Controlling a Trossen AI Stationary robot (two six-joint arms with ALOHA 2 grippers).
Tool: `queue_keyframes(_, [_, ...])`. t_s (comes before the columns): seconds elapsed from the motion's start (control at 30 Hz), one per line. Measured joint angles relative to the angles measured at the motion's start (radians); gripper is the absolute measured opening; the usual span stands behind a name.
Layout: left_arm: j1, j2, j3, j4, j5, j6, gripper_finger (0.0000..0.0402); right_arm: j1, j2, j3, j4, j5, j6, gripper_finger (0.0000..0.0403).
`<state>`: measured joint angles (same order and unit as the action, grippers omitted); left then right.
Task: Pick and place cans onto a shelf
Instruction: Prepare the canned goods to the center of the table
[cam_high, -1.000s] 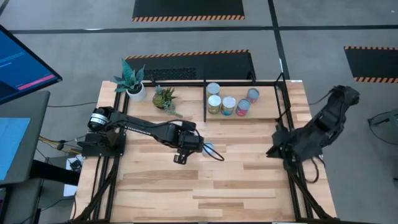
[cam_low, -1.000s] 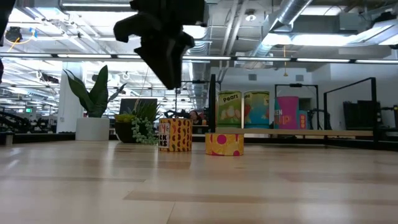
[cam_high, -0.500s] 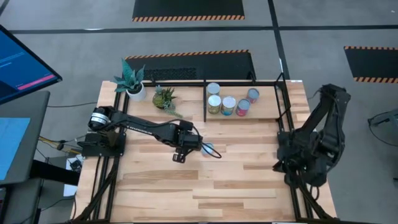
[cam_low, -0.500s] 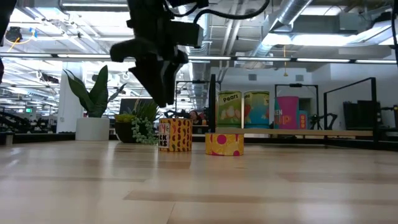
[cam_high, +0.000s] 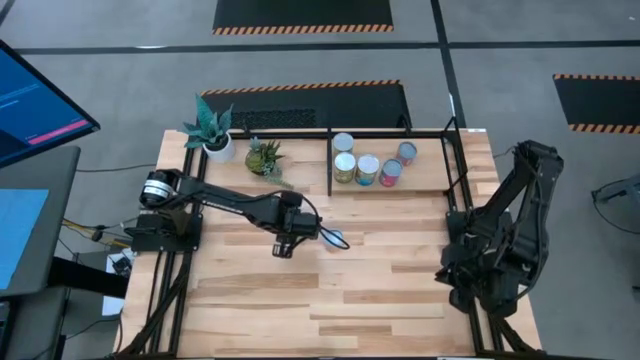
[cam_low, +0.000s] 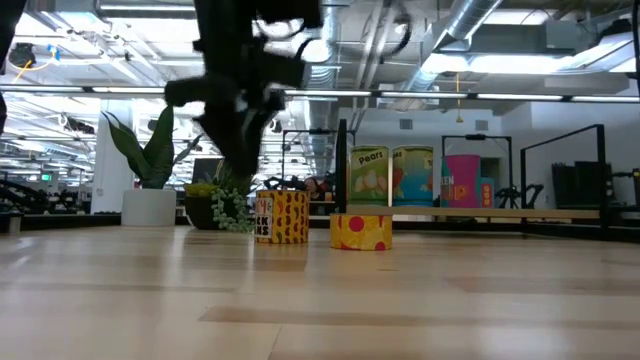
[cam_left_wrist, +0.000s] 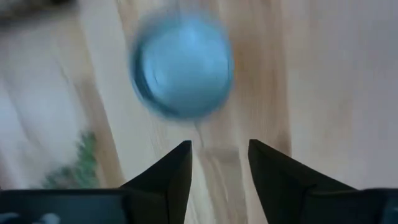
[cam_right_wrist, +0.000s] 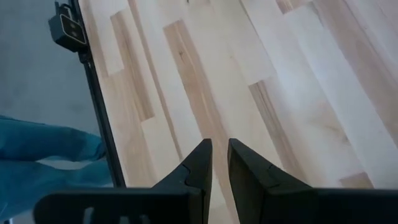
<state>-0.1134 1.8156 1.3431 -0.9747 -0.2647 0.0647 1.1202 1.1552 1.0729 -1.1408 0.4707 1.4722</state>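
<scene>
Wood planks make up the table (cam_high: 330, 300), which fills the middle of the high view. The shelf (cam_high: 440, 185) is seen at the table's upper right, and five cans are grouped on its base at the left end: a silver-topped can (cam_high: 343, 143) at the back, a yellow-green can (cam_high: 345, 167) in front of it, a pale blue can (cam_high: 368, 169) just beside that, and two pink-red cans (cam_high: 398, 163) standing upright to the right. Two plants (cam_high: 235, 142) are placed at the table's upper left. The left gripper (cam_high: 283, 246) is held near the frame's centre, above the table, with a blue-topped can (cam_high: 333, 239) just to its right. In the left wrist view that round blue top (cam_left_wrist: 181, 67) is seen ahead of the dark fingers (cam_left_wrist: 177, 174), which are spread with bare wood between them and nothing held. In the low view two tins, one orange (cam_low: 280, 217) and one yellow-pink (cam_low: 361, 231), stand on the wood left of centre, apart from each other. The right gripper (cam_right_wrist: 215, 163) is parked at the table's right edge, its jaws nearly together with a narrow gap and nothing between them.
</scene>
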Motion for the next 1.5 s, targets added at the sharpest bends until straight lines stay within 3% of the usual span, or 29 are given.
queue_keyframes(0.2, [0.054, 0.002, -0.127, 0.107, 0.013, -0.077, 0.0142, 0.0, 0.012, 0.0, 0.008, -0.002, 0.029, 0.0077])
queue_keyframes(0.33, [0.078, 0.003, -0.156, 0.394, 0.027, -0.093, 0.0135, -0.003, 0.012, 0.0, 0.008, -0.001, 0.016, 0.0077])
queue_keyframes(0.47, [0.061, 0.003, -0.093, 0.619, 0.024, -0.138, 0.0124, -0.003, 0.01, 0.0, 0.0, -0.001, 0.016, 0.0077])
queue_keyframes(0.53, [0.046, 0.001, -0.063, 0.576, 0.024, -0.135, 0.0118, -0.003, 0.009, 0.0, -0.006, -0.001, 0.015, 0.0077])
queue_keyframes(0.73, [-0.005, 0.002, -0.037, 0.245, 0.045, -0.217, 0.0107, -0.003, 0.008, 0.0, -0.006, -0.002, 0.015, 0.0077])
queue_keyframes(0.8, [-0.021, 0.002, -0.038, 0.191, -0.004, -0.27, 0.0107, -0.003, 0.008, 0.0, -0.007, -0.002, 0.015, 0.0077])
queue_keyframes(0.9, [-0.027, 0.002, -0.038, 0.228, -0.08, -0.313, 0.0107, -0.004, 0.008, 0.0, -0.021, 0.0, 0.013, 0.0077])
queue_keyframes(1.17, [-0.022, 0.123, -0.045, 0.371, 0.044, -0.276, 0.0106, -0.033, 0.008, 0.0, -0.027, -0.047, 0.013, 0.0077])
queue_keyframes(1.3, [-0.021, 0.2, 0.007, 0.451, 0.07, -0.261, 0.0106, -0.037, 0.007, 0.0, -0.027, -0.087, 0.013, 0.0077])
queue_keyframes(1.43, [-0.021, 0.271, 0.114, 0.665, 0.095, -0.247, 0.0106, -0.037, 0.007, 0.0, -0.026, -0.089, 0.019, 0.0077])
queue_keyframes(1.5, [-0.025, 0.305, 0.185, 0.638, 0.11, -0.256, 0.0106, -0.037, 0.007, 0.0, -0.025, -0.1, 0.021, 0.0077])
